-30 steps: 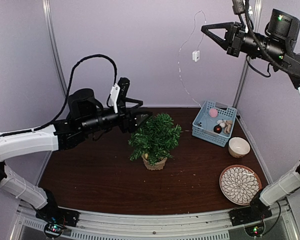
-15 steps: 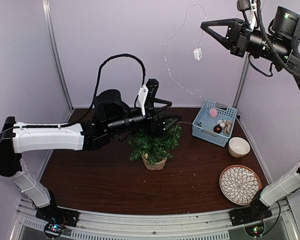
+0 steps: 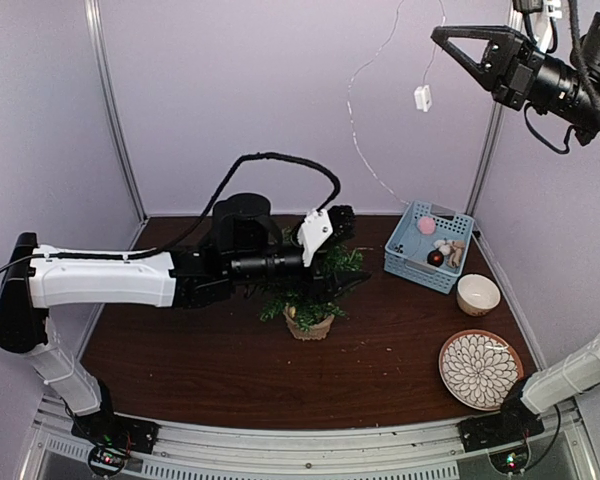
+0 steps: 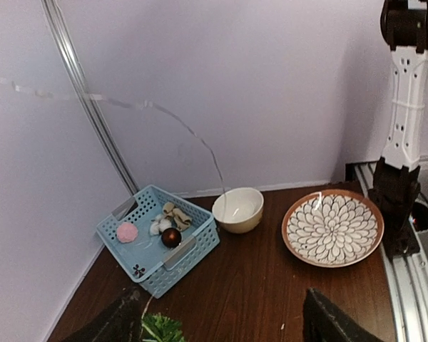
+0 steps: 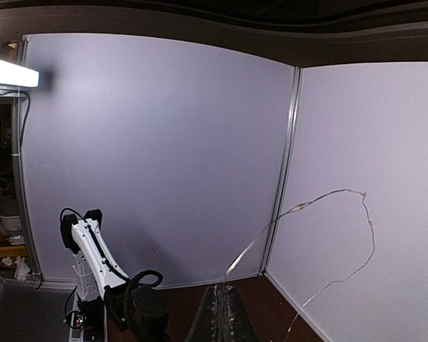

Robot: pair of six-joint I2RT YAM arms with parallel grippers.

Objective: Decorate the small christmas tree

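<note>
The small christmas tree stands mid-table in its tan pot. My left gripper hovers open right over the tree's top, nothing between its fingers. In the left wrist view that gripper shows two dark fingertips wide apart, with a green tree tip by the left one. My right gripper is high at the top right, shut on a thin light wire that loops down toward the basket, a small white box hanging from it. The right wrist view shows the gripper pinching the wire.
A blue basket at the back right holds a pink ball, a dark red bauble and pale bits. In front of it sit a cream bowl and a patterned plate. Purple walls close in the back and sides.
My left arm has swung right and forward, bringing its open gripper from left of the tree to over its top. The right gripper has risen and shifted right with the wire.
</note>
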